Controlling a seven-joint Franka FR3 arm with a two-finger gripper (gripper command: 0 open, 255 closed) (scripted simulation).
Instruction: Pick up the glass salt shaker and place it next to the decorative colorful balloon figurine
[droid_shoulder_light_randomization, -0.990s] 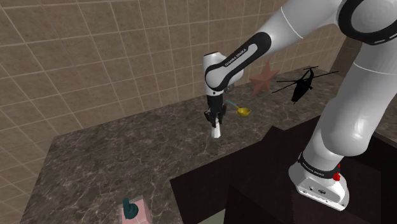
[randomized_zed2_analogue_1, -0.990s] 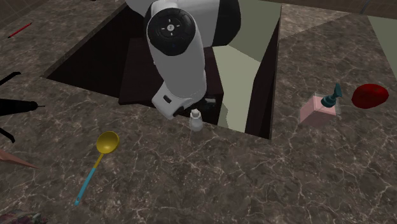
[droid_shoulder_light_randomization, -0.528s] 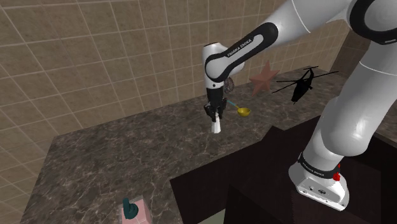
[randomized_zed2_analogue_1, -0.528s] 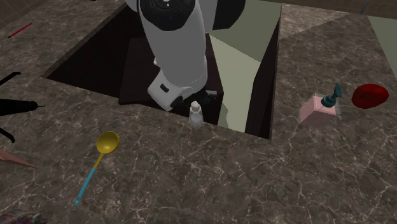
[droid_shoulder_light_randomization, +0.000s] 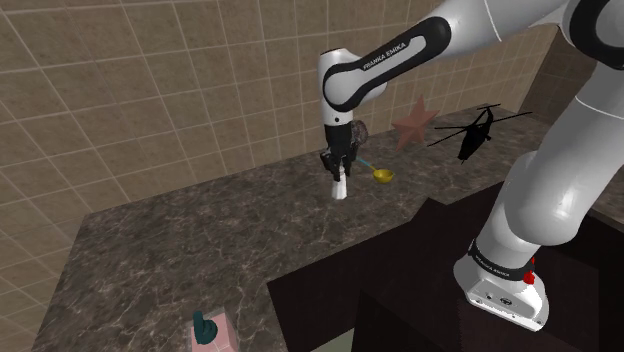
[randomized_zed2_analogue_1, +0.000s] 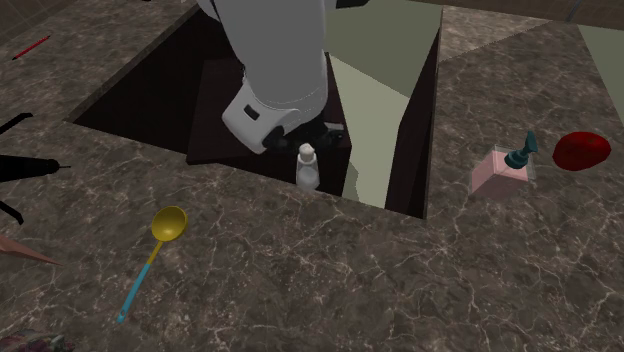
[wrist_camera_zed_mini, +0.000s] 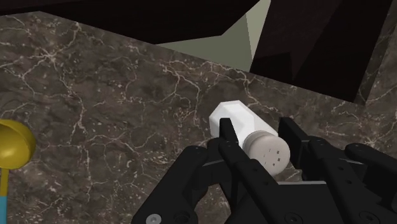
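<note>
In the shoulder view the gripper (droid_shoulder_light_randomization: 340, 172) holds the white salt shaker (droid_shoulder_light_randomization: 341, 190) above the countertop (droid_shoulder_light_randomization: 200, 250), higher than a second ago. The second exterior view puts it near the counter's inner edge. In the wrist view the fingers (wrist_camera_zed_mini: 227, 132) clasp it below its cap, so the lift looks done. Next comes the carry toward the mottled figurine (droid_shoulder_light_randomization: 362, 131).

The desk (randomized_zed2_analogue_1: 300, 270) looked like dark polished stone, brown-grey with thin pale veins, and the wall (droid_shoulder_light_randomization: 150, 110) behind it was faced with smooth beige tiles set in lighter grout. The salt shaker (wrist_camera_zed_mini: 245, 130) was drawn plain white and matt rather than clear, its flat cap pricked with small dark holes, and the pincer (wrist_camera_zed_mini: 257, 137) was matt black. The arm (droid_shoulder_light_randomization: 400, 55) had a glossy white shell, and the spoon (randomized_zed2_analogue_1: 168, 225) a shiny yellow bowl.
</note>
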